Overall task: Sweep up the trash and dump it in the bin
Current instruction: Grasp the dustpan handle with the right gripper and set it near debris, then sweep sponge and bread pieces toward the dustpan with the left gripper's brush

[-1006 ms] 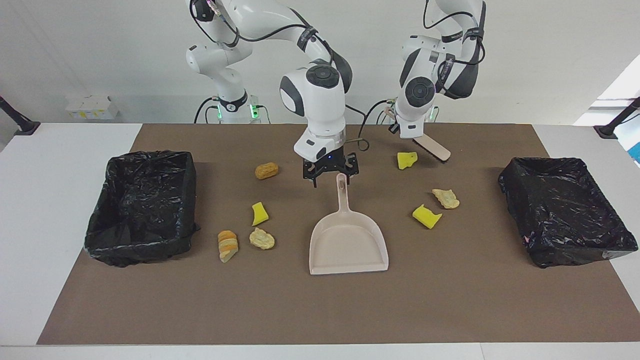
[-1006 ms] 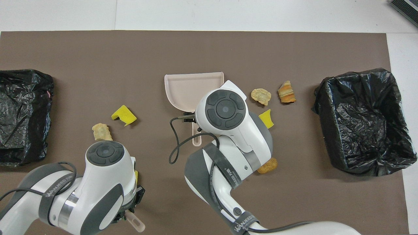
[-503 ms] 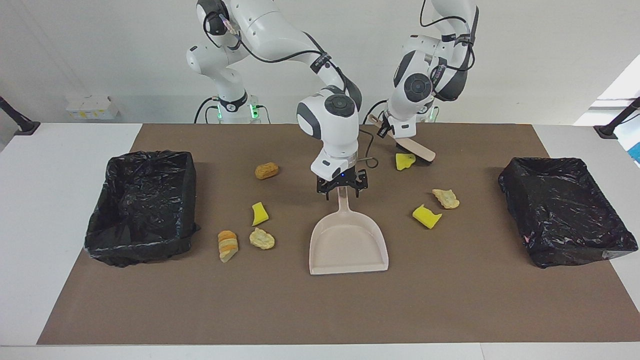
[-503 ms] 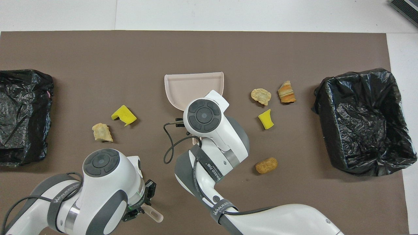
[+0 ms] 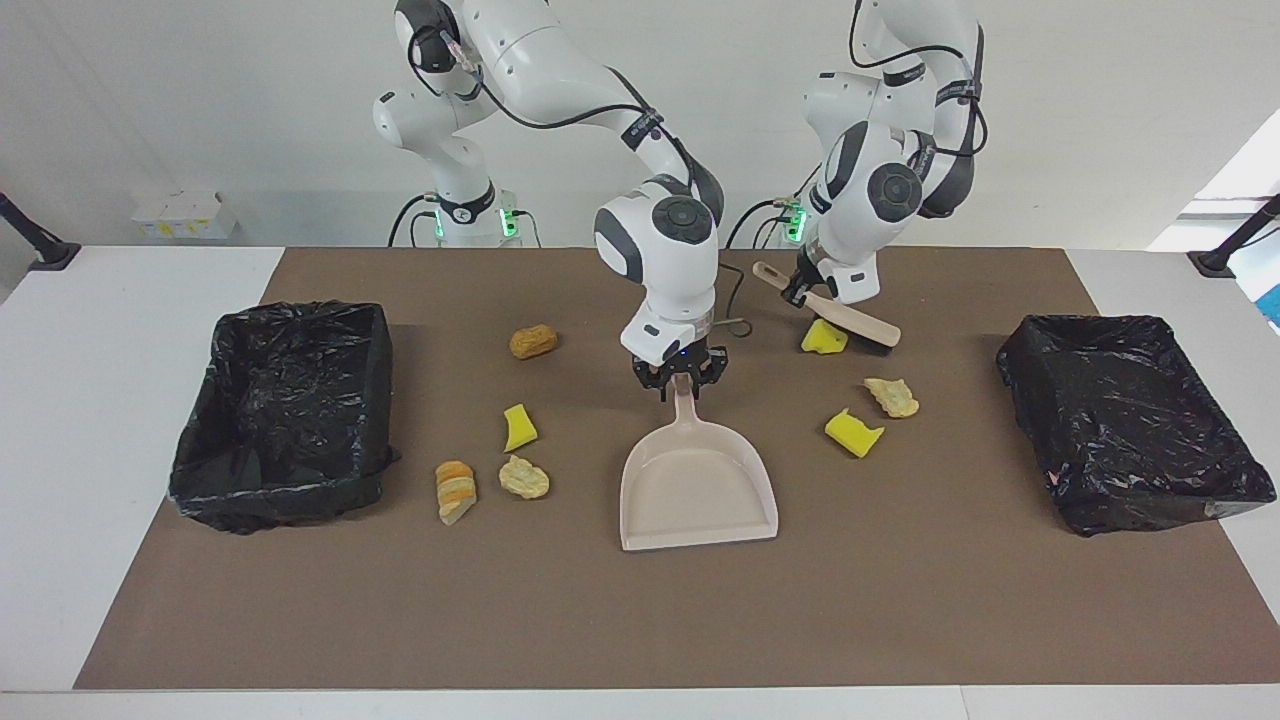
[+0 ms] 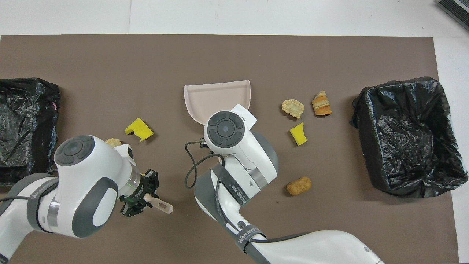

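Brown mat (image 5: 900, 600) covers white table (image 5: 100, 400); left pincer (image 5: 812, 297) grips brush (image 5: 850, 320), right's (image 5: 681, 385) grip seems unclear.

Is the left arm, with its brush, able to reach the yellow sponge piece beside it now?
Probably yes: the brush in the left tool is already at that sponge piece, with nothing between them.

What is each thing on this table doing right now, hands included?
Left hand: shut on the brush, near a yellow sponge chunk.
Right hand: at the dustpan handle.
Dustpan: flat on the mat, empty.
Trash scraps: loose on the mat.
Two bins: lined, open.
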